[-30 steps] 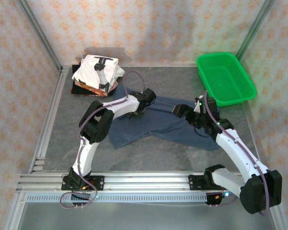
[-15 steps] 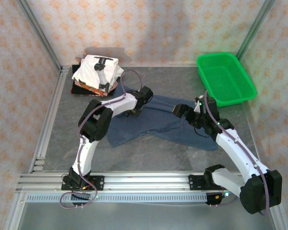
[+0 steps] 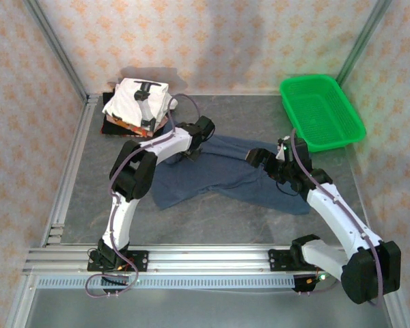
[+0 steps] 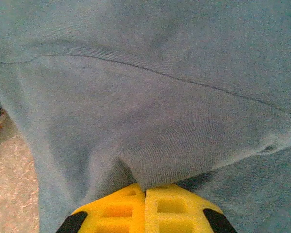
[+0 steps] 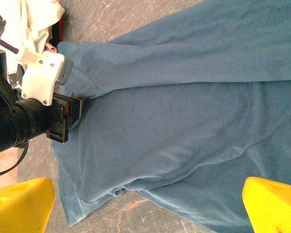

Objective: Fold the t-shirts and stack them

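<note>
Scene: plain dusty navy-blue cloth t-shirt (image 3: pixel 222 174) lies spread and rumpled mid-table on the grey stone-patterned table (image 3: pixel 212 222), between the two arms; left gripper (image 4: pixel 144 193) is down on the shirt's far-left part, yellow jaws pressed together, pinching a raised fold of the blue cloth; right gripper (image 5: pixel 145 208) is over the shirt's right part, jaws spread wide, holding nothing; pile of folded t-shirts (image 3: pixel 138 104), white with black print on top, sits in the far-left corner; green plastic mesh basket (image 3: pixel 321 113) stands far right.
</note>
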Tool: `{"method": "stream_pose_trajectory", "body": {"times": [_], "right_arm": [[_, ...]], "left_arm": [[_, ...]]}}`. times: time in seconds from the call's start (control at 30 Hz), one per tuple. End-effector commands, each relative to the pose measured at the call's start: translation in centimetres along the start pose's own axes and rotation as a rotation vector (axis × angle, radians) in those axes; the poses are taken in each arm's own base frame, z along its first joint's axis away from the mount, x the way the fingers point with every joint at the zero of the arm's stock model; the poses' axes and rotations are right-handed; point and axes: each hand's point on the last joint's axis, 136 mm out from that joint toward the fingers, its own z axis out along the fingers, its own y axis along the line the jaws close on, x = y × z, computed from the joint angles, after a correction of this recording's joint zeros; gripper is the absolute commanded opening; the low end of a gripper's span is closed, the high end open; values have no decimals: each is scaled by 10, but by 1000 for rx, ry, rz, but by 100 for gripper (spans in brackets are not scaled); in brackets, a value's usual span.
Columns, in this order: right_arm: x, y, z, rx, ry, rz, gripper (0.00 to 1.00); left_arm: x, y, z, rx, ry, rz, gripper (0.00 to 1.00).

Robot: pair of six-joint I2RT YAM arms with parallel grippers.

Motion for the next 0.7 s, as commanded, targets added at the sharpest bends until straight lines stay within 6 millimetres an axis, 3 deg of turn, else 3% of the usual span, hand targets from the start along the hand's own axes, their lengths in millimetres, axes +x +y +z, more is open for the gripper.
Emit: {"method": "stream_pose_trajectory", "body": {"times": [0.0,0.47,0.67], "right_arm": [[-4,3,3,-11,-17,9,99],[-1,5,13,-35,7,48,99],[12,15,31,-45,56,40,99]], "left_arm": [[-2,10,-17,75,5,-28,0],[0,12,-52,535,45,-268,0],[3,4,-52,768,113,-360,0]]}}
